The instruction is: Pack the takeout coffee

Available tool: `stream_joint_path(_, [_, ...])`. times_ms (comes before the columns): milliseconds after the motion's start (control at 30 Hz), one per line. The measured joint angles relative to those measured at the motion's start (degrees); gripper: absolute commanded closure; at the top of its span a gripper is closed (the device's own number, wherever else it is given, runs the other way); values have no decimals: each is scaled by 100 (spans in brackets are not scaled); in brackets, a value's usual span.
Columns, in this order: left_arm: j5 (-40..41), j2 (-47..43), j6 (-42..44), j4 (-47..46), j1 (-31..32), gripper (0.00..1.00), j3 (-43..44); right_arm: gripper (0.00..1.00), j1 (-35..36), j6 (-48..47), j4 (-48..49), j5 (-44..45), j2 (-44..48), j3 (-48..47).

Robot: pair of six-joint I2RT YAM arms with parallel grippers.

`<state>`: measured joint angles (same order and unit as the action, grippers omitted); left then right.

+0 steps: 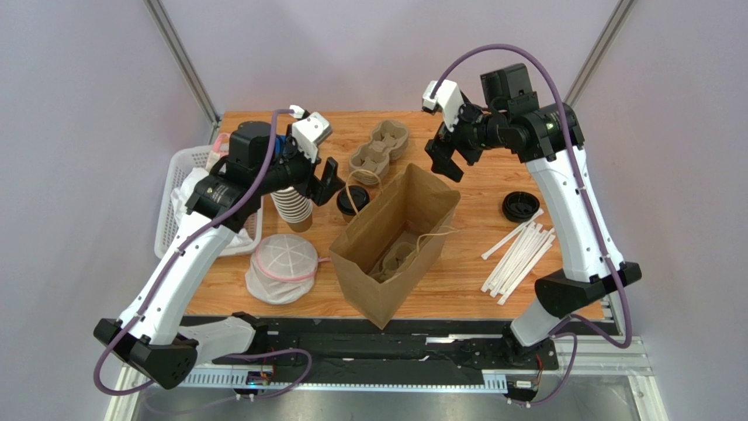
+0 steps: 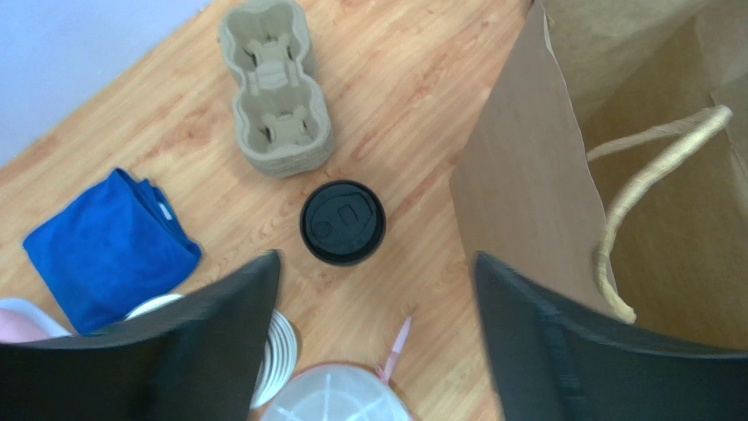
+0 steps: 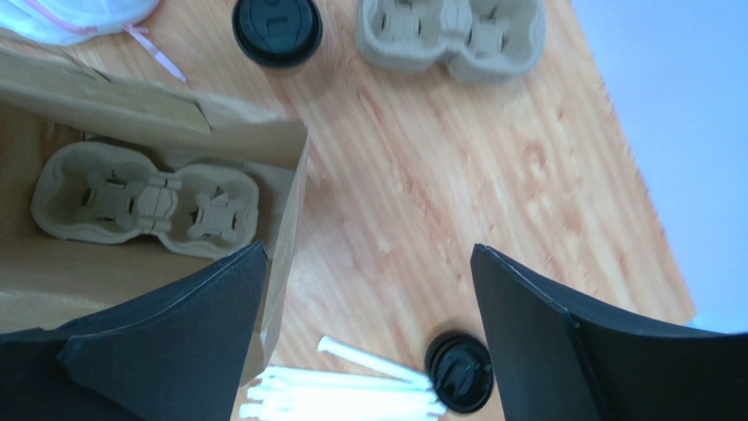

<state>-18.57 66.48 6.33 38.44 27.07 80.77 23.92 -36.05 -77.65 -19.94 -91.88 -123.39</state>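
Observation:
The takeout coffee [image 1: 351, 201], a tan cup with a black lid, stands on the table left of the open brown paper bag [image 1: 395, 246]. In the left wrist view the lid [image 2: 342, 223] lies just ahead of my open, empty left gripper [image 2: 376, 257], which hovers above it [image 1: 327, 182]. My right gripper [image 1: 446, 158] is open and empty, high over the bag's far end [image 3: 367, 248]. The coffee also shows at the top of the right wrist view [image 3: 277, 32]. A pulp cup carrier [image 3: 145, 200] lies inside the bag.
A second pulp carrier [image 1: 380, 147] lies behind the bag. A stack of paper cups [image 1: 292, 206] stands under my left arm. A white wrapped bundle [image 1: 283, 267], a white basket [image 1: 189, 202], a blue cloth [image 2: 110, 250], a loose black lid [image 1: 520, 207] and white straws [image 1: 518, 259] are around.

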Motion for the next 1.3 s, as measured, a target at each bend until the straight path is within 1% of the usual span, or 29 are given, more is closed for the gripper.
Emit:
stream_joint_path(100, [-304,92,20,280,-127,2,136,4,85,-343,28,-219,-275,-437])
stream_joint_path(167, [-490,164,46,455,-153,2,214,4,188,-627,35,-332,-361,-494])
stream_joint_path(267, [-741,302,63,778,-214,2,372,4,459,-1270,33,-498,-404,-439])
stream_joint_path(433, [-981,562,59,1237,-433,1,601,5,957,-2494,28,-682,-380,-17])
stream_joint_path(533, [-997,638,57,1438,-472,1,608,7,1106,-2979,0,-734,-411,68])
stream_joint_path(633, [-962,745,44,1635,-472,1,640,9,1174,-3265,-24,-767,-533,-13])
stream_joint_path(733, [-804,1027,17,1853,-472,1,815,9,1202,-3300,-26,-761,-835,-293])
stream_joint_path(833, [-564,1519,-24,2015,-472,1,1145,8,1202,-3198,-17,-695,-1008,-352])
stream_joint_path(1000, [-313,2216,-155,1939,-472,1,1379,9,1187,-2599,-31,-396,-984,-387])
stream_joint_path(1100, [-208,2605,-258,1825,-472,1,1528,11,1167,-2197,-33,-140,-876,-387])
stream_joint_path(1200, [-140,2817,-330,1672,-470,1,1532,20,1156,-1797,-33,98,-680,-387])
stream_joint_path(1267, [-105,2865,-348,1578,-459,1,1532,29,1152,-1600,-11,212,-514,-319])
stream_joint_path(1300, [-76,2874,-350,1534,-450,1,1532,36,1150,-1488,-9,293,-385,-216])
